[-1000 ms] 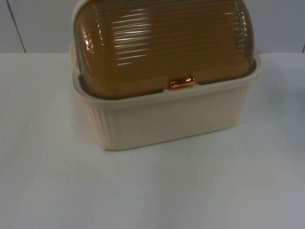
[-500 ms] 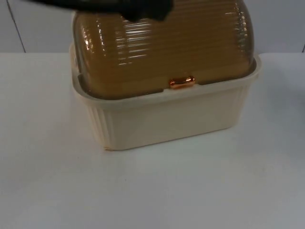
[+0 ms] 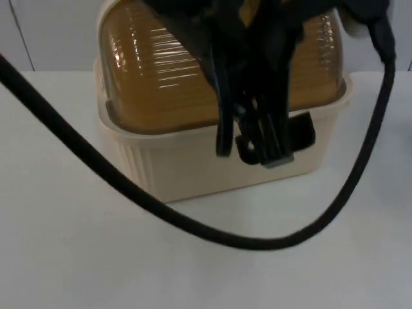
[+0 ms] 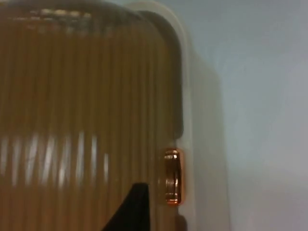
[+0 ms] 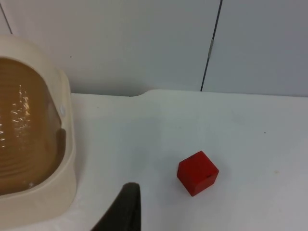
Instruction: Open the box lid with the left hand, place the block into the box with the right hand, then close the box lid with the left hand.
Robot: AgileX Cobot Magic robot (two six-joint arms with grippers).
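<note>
Box [image 3: 193, 164] lid [image 3: 161, 77] shut, left tool [image 3: 257, 151] now lowered before it, apparently open

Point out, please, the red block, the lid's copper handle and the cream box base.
red block [image 5: 198, 173], right wrist view, front face.
copper handle [image 4: 172, 177], left wrist view, its middle.
cream box base [image 3: 170, 170], top view, ribbed front wall.

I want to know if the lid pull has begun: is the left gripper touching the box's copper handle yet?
Cannot tell. In the top view the left gripper hangs in front of the box, hiding the handle. The left wrist view shows the handle beside a fingertip, but contact isn't plain.
</note>
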